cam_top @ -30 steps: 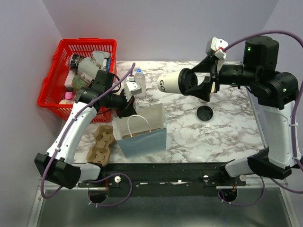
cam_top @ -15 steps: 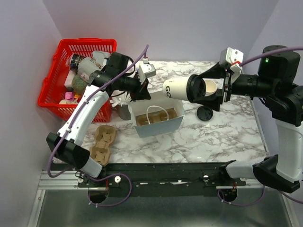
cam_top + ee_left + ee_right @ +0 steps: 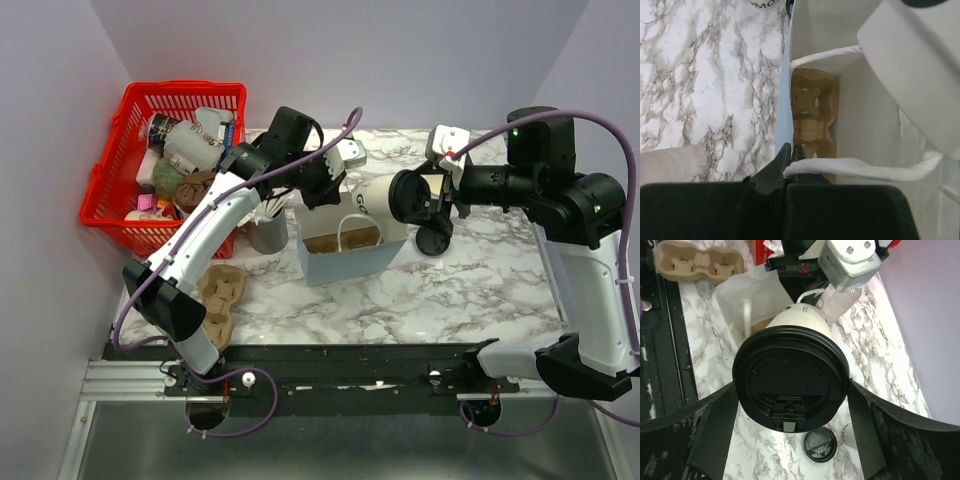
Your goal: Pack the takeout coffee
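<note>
My right gripper (image 3: pixel 408 196) is shut on a takeout coffee cup (image 3: pixel 376 204), cream-white with a black lid (image 3: pixel 790 377), gripping it by the lid end. The cup lies tilted sideways with its base at the open mouth of a pale blue paper bag (image 3: pixel 350 258). My left gripper (image 3: pixel 333 186) is shut on the bag's rim and holds the bag open. In the left wrist view the cup's side (image 3: pixel 915 65) hangs over the bag, and a brown cardboard carrier (image 3: pixel 812 115) lies at the bag's bottom.
A loose black lid (image 3: pixel 432 240) lies on the marble table right of the bag. A grey cup of straws (image 3: pixel 266 232) stands left of the bag. A red basket (image 3: pixel 110 185) of items fills the back left. Cardboard cup carriers (image 3: pixel 220 298) lie at the near left.
My left gripper has moved the bag right by its rim. My right gripper has brought the cup left and down to the bag's mouth.
</note>
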